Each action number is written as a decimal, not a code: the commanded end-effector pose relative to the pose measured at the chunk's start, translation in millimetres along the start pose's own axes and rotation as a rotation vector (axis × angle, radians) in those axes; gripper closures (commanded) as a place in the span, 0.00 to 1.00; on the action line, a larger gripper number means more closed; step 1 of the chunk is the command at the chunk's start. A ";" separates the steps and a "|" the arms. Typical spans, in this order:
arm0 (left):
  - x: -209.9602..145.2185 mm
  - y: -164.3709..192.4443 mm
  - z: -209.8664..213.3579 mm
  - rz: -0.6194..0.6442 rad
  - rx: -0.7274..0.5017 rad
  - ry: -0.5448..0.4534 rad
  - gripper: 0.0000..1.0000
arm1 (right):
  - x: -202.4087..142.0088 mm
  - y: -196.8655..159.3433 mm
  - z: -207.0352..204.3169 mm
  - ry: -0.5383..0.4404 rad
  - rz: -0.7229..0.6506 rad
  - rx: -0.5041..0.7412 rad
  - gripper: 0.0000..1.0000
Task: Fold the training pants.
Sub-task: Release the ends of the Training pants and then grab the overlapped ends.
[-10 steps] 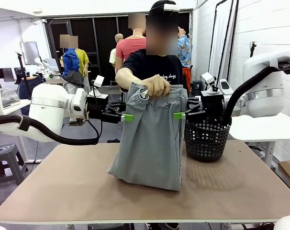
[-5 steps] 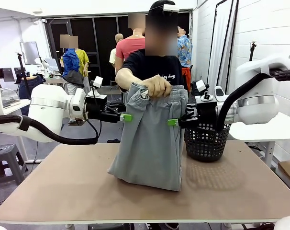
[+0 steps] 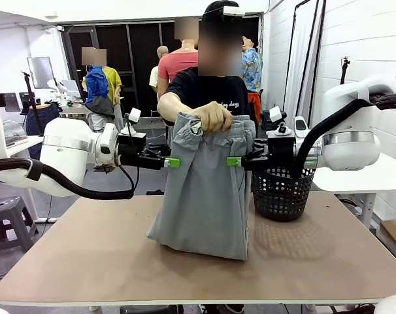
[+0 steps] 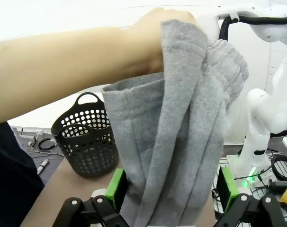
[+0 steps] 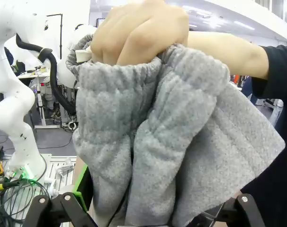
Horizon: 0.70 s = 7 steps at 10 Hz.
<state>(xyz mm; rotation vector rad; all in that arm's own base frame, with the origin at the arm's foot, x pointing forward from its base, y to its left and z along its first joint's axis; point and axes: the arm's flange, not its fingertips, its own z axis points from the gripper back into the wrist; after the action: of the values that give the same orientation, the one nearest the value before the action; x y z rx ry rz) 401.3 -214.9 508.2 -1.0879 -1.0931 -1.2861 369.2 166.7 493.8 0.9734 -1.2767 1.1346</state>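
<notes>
Training pants (image 3: 208, 196) hang from a hand (image 3: 213, 116); my left gripper (image 3: 174, 162) and right gripper (image 3: 233, 161) gape astride them, clamping seemingly next.

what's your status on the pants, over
Left claw open, pants edge between its fingers. Right claw open, same at other edge. Pants hang from person's hand, bottom on table. Basket beside, not blocking.

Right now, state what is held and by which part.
The person's hand holds the training pants by the bunched waistband; the robot's open fingers grip nothing.
</notes>
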 end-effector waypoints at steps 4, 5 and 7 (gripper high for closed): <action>0.6 3.2 8.2 -0.027 0.158 -0.015 0.00 | 4.1 -5.1 -14.5 -0.018 0.007 0.027 0.00; 2.8 4.5 6.0 -0.021 0.114 -0.027 0.00 | 5.3 -6.6 -16.5 -0.023 0.008 0.036 0.00; 8.0 3.1 -2.9 0.007 -0.011 -0.094 0.00 | 11.5 -8.6 -21.3 -0.050 0.002 0.070 0.00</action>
<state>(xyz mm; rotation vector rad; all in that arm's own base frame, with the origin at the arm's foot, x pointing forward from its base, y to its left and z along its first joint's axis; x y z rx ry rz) 402.6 -214.9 514.4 -1.0761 -1.1499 -1.2340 376.2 180.7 503.1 1.0199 -1.2784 1.1656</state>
